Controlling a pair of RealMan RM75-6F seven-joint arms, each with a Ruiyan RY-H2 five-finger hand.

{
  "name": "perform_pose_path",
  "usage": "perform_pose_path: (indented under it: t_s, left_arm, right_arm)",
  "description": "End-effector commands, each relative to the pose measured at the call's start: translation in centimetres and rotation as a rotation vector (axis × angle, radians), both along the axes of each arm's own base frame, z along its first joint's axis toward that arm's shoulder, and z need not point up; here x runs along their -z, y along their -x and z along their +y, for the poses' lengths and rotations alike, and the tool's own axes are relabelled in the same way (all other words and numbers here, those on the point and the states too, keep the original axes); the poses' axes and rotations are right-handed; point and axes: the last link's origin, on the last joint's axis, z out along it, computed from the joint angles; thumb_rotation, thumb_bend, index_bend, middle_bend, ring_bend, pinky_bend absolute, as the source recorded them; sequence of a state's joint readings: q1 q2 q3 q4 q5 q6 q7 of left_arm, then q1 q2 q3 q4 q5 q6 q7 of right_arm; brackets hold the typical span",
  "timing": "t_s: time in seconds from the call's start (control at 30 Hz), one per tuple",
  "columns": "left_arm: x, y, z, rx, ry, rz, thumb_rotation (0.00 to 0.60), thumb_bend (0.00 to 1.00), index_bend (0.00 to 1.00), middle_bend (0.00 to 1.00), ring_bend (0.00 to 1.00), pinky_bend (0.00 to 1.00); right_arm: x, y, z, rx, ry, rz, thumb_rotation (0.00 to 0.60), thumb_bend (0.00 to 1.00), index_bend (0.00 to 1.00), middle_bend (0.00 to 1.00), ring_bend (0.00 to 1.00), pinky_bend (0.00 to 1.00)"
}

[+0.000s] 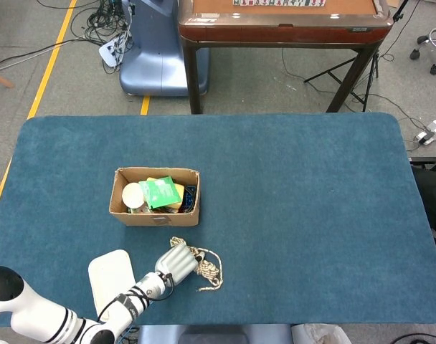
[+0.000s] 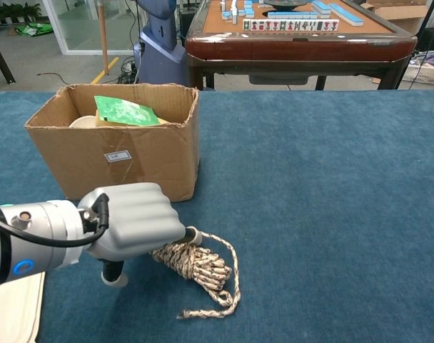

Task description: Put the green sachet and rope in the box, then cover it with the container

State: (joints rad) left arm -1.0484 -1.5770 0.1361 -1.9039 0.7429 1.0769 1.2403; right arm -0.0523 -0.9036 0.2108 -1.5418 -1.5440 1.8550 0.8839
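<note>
A coiled speckled rope (image 1: 208, 271) (image 2: 200, 263) lies on the blue table in front of the cardboard box (image 1: 155, 216) (image 2: 74, 153). My left hand (image 1: 177, 260) (image 2: 136, 221) sits over the rope's left end with its fingers curled around it, gripping it against the table. The green sachet (image 1: 160, 192) (image 2: 124, 111) rests inside the box on top of other items. A white container (image 1: 111, 274) (image 2: 14, 309) lies flat on the table just left of my forearm. My right hand shows in neither view.
The box also holds a round white item (image 1: 133, 195) and yellow packets. Beyond the table's far edge stand a brown mahjong table (image 1: 282, 25) (image 2: 295, 39) and a blue machine base (image 1: 153, 50). The table's near edge is close to the rope.
</note>
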Motion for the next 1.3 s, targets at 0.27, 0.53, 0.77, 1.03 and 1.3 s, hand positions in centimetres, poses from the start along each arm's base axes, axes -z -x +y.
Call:
perform_pose_path:
  t_s: [0.27, 0.53, 0.77, 1.03, 1.3]
  left_arm:
    - [-0.2, 0.4, 0.0, -0.014, -0.001, 0.021, 0.600, 0.14, 0.36, 0.88, 0.82, 0.94]
    - [-0.3, 0.9, -0.1, -0.052, 0.007, 0.044, 0.600, 0.25, 0.41, 0.86, 0.80, 0.91]
    - [-0.5, 1.2, 0.0, -0.065, 0.002, 0.048, 0.600, 0.39, 0.45, 0.84, 0.79, 0.90]
    - [-0.7, 1.6, 0.0, -0.075, -0.004, 0.061, 0.600, 0.44, 0.45, 0.82, 0.77, 0.89]
    - [-1.3, 2.1, 0.0, -0.042, -0.034, 0.093, 0.600, 0.44, 0.48, 0.72, 0.68, 0.81]
  right_arm:
    - [0.0, 0.0, -0.1, 0.000, -0.003, 0.001, 0.600, 0.00, 0.14, 0.13, 0.00, 0.04]
    - [0.0, 0.0, -0.1, 0.002, -0.003, 0.002, 0.600, 0.00, 0.14, 0.13, 0.00, 0.04]
    - [0.0, 0.0, -0.1, 0.002, -0.002, 0.001, 0.600, 0.00, 0.14, 0.13, 0.00, 0.04]
    - [0.1, 0.0, -0.2, 0.002, -0.004, 0.003, 0.600, 0.00, 0.14, 0.13, 0.00, 0.04]
    - [0.2, -0.1, -0.3, 0.002, -0.009, 0.007, 0.600, 0.00, 0.14, 0.13, 0.00, 0.04]
